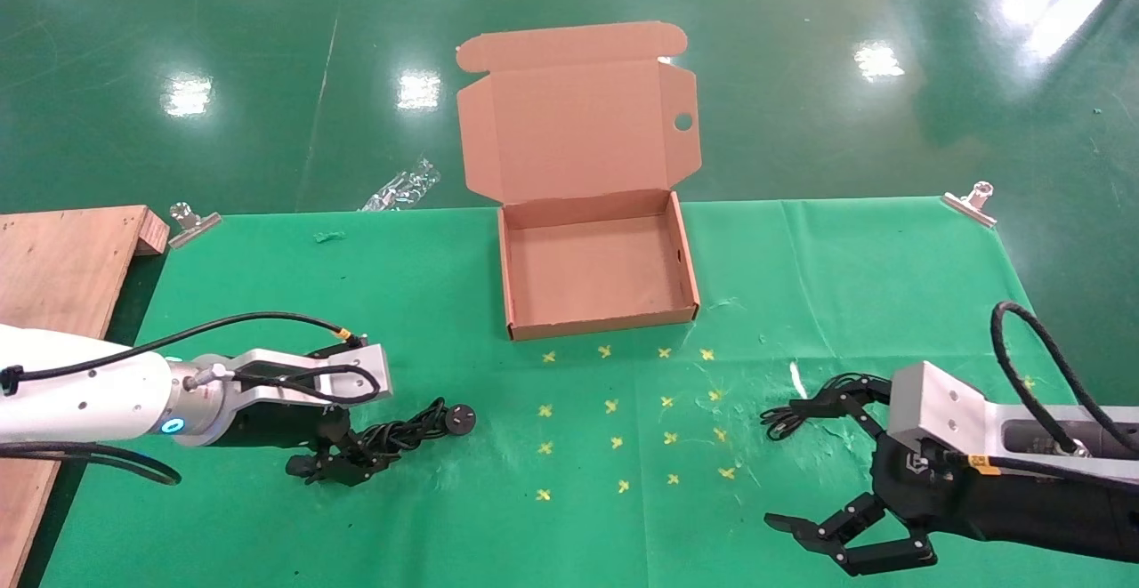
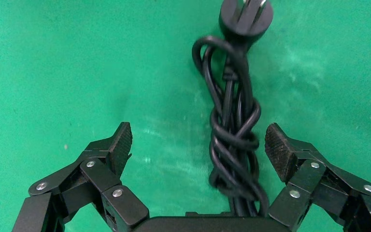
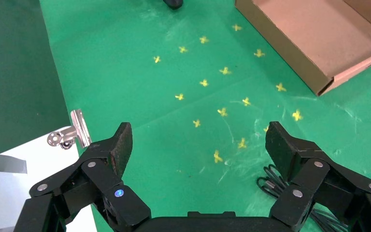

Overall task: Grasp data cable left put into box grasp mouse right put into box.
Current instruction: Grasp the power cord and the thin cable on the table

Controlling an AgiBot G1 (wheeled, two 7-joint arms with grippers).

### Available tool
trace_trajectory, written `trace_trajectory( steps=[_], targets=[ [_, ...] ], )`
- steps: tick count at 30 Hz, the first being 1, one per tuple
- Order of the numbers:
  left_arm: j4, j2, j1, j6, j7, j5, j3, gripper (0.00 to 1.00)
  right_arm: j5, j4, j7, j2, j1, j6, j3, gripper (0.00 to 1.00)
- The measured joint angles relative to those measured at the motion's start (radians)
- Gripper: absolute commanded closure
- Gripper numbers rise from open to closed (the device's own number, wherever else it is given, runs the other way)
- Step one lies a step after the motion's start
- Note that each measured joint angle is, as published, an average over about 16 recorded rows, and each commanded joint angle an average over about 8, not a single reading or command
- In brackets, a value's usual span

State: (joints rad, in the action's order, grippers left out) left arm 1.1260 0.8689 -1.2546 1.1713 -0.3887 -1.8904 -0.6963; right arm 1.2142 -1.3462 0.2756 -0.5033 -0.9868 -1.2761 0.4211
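Observation:
The data cable (image 1: pixel 411 432) (image 2: pixel 234 135), a black twisted bundle with a round plug (image 2: pixel 246 17), lies on the green cloth at the front left. My left gripper (image 1: pixel 354 462) (image 2: pixel 199 141) is open and straddles the bundle's near end; the bundle runs close to one pad (image 2: pixel 278 150) without being pinched. The box (image 1: pixel 594 326) (image 3: pixel 290 58) stands open and empty at the middle back, lid upright. My right gripper (image 1: pixel 783 472) (image 3: pixel 198 140) is open at the front right. A coil of thin black cord (image 1: pixel 785 421) (image 3: pixel 274 181) lies by one of its fingers. The mouse is hidden.
Yellow cross marks (image 1: pixel 614 410) dot the cloth between the two grippers, in front of the box. A wooden board (image 1: pixel 62 259) lies past the table's left edge. Metal clips (image 1: pixel 191 221) (image 1: pixel 970 201) hold the cloth at the back corners.

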Motion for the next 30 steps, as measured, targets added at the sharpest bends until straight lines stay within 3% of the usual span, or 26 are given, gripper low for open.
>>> trace_trajectory(
  steps=[7,21,29,30],
  targets=[
    [-0.022,0.009,0.001,-0.009,-0.002,-0.021,-0.008,0.0,0.114,-0.001,0.014,-0.013,-0.03,0.015,0.034,0.0],
    [-0.023,0.013,0.002,-0.011,-0.013,-0.029,-0.01,0.0,0.613,0.088,0.021,-0.188,-0.196,0.098,0.188,0.0],
    [-0.022,0.013,0.002,-0.011,-0.013,-0.029,-0.01,0.0,0.73,0.239,-0.034,-0.304,-0.266,0.135,0.236,0.0],
    [-0.022,0.013,0.002,-0.011,-0.013,-0.029,-0.01,0.05,0.738,0.259,-0.039,-0.316,-0.273,0.139,0.24,0.0]
  ],
)
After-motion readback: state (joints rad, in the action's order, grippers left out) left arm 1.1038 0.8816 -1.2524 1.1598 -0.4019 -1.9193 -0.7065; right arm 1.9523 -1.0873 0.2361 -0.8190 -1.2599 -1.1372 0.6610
